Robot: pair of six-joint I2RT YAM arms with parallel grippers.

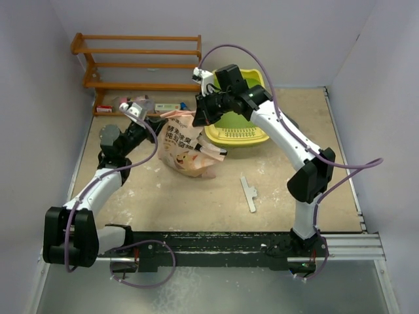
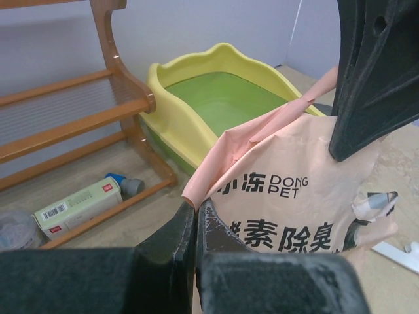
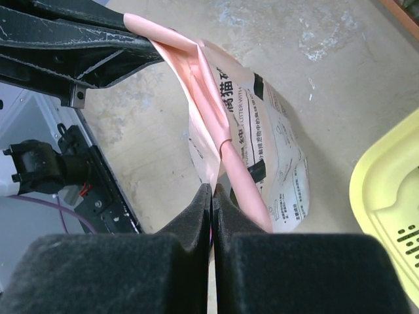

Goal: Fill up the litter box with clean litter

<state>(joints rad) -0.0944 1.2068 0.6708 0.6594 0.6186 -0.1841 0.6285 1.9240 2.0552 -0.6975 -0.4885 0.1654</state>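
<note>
The litter box (image 1: pixel 237 135) sits at the far side of your table (image 1: pixel 281 196), just right of the wooden shelf rack (image 1: pixel 141 62). Its slotted yellow lip faces you, and from above much of its green basin is masked by your right arm. Your left wrist camera shows the box (image 2: pixel 190 111) with a smooth green floor, its right end cut off behind the bag (image 2: pixel 294 196). From overhead that pink-tan printed bag (image 1: pixel 186 149) hangs crumpled just left of the box; you cannot tell whether the two touch, and what the bag holds is hidden. Its pink top edge is stretched between your two arms. Your left gripper (image 1: pixel 156 129) is pinched closed on one end of that edge, its fingers (image 2: pixel 177 242) meeting at the fold. Your right gripper (image 3: pixel 211 193) is clamped tight on a twisted pink strip of the bag (image 3: pixel 262 150), with only a yellow corner of the box (image 3: pixel 386 190) showing beside it. A grey scoop (image 1: pixel 249 194) lies flat on the table, well apart from the bag. Under the rack (image 2: pixel 65 118) rests a small barcoded carton (image 2: pixel 78 206), its print too small to read
</note>
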